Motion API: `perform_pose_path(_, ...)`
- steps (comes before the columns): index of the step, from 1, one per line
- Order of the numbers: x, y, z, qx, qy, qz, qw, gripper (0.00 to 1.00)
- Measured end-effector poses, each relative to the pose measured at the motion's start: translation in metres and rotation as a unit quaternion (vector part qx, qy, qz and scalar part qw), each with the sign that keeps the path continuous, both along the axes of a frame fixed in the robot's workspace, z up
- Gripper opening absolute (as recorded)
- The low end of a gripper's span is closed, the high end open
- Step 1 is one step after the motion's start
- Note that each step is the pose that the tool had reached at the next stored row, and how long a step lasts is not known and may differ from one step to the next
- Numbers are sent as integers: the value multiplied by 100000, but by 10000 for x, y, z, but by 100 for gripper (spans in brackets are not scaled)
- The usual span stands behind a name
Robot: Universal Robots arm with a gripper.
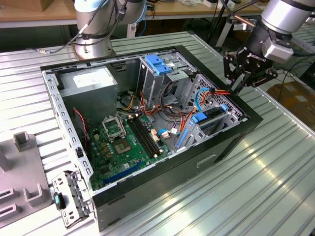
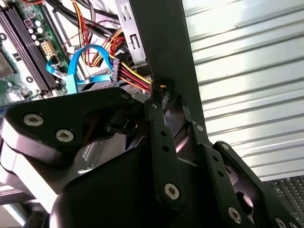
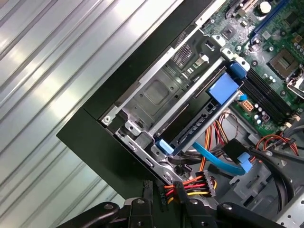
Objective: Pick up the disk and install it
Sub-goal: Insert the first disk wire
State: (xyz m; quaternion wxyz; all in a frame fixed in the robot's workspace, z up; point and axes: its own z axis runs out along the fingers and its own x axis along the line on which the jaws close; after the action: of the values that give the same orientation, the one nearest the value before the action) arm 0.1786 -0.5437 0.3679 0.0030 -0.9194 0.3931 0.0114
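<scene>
The disk (image 3: 192, 124) sits in a slot of the metal drive cage (image 3: 156, 92) at the open computer case's right end in the exterior view. It is seen edge-on, with blue rail tabs at both ends. In the exterior view the disk (image 1: 212, 115) lies just below and left of my gripper (image 1: 237, 86). The gripper hovers over the case's black rim beside the cage, its fingers partly open. In both wrist views the gripper (image 2: 164, 95) (image 3: 161, 194) is close to a plug of red, yellow and black wires (image 3: 192, 184).
The case (image 1: 231, 142) lies open on a ribbed metal table (image 1: 266, 191). Inside are a green motherboard (image 1: 123, 142), a grey power supply box (image 1: 91, 83), a blue bracket (image 1: 158, 64) on a taller cage and loose cables. Grey fixtures (image 1: 22, 167) stand at the exterior view's left.
</scene>
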Motion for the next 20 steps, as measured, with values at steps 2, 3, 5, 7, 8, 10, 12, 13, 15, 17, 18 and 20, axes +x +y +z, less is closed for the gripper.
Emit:
perform_pose_path(2, 3, 0, -2, 1, -3, 7, 100000, 31)
perform_pose_path(3, 3, 0, -3, 5, -3, 5, 100000, 31)
perform_pose_path(5, 4, 0, -3, 7, -1, 10, 100000, 30)
perform_pose_path(7, 5, 0, -3, -3, -4, 10, 100000, 24)
perform_pose_path(8, 6, 0, 11, 13, 1, 7, 100000, 17)
perform_pose_path(10, 7, 0, 95, 2, 82, 0, 100000, 16)
perform_pose_path(12, 8, 0, 110, 19, 113, -4, 100000, 16)
perform_pose_path(13, 9, 0, 110, 12, 113, -3, 100000, 16)
perform_pose_path(15, -39, 0, 108, 6, 113, -135, 100000, 16)
perform_pose_path(17, -181, 0, 95, 20, 117, -538, 99998, 16)
perform_pose_path(18, -189, 0, 79, 1, 113, -2832, 99960, 16)
perform_pose_path(20, -190, 0, 78, 12, 113, -2845, 99959, 16)
